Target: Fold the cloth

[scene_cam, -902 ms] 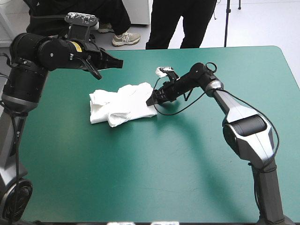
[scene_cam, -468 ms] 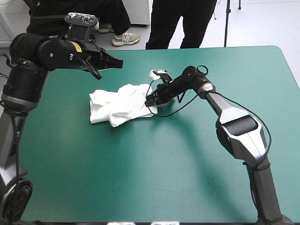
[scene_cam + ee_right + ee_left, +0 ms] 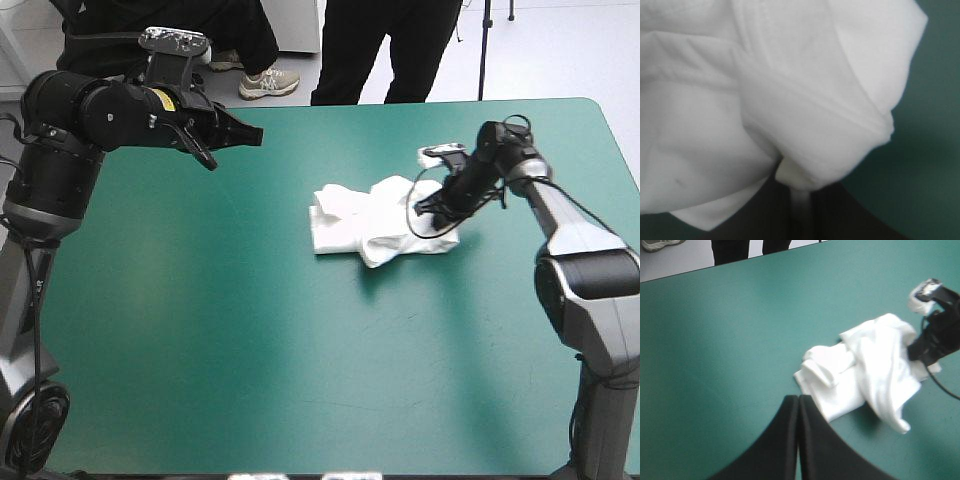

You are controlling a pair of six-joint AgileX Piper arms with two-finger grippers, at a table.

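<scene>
The T-shirt (image 3: 375,225), a folded white bundle, lies right of centre on the teal-green worktop (image 3: 250,330), toward its far edge. The right gripper (image 3: 425,210) is at the bundle's right edge, its jaws clamped on the fabric. The left gripper (image 3: 255,133) hangs raised over the far left, well apart from the bundle, its 2 jaws together.

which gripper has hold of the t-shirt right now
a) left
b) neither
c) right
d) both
c: the right gripper is shut on the T-shirt at its edge toward the table's right side, with white cloth pinched between its fingers in the right wrist view. The left gripper is shut on nothing and held apart from the T-shirt.
</scene>
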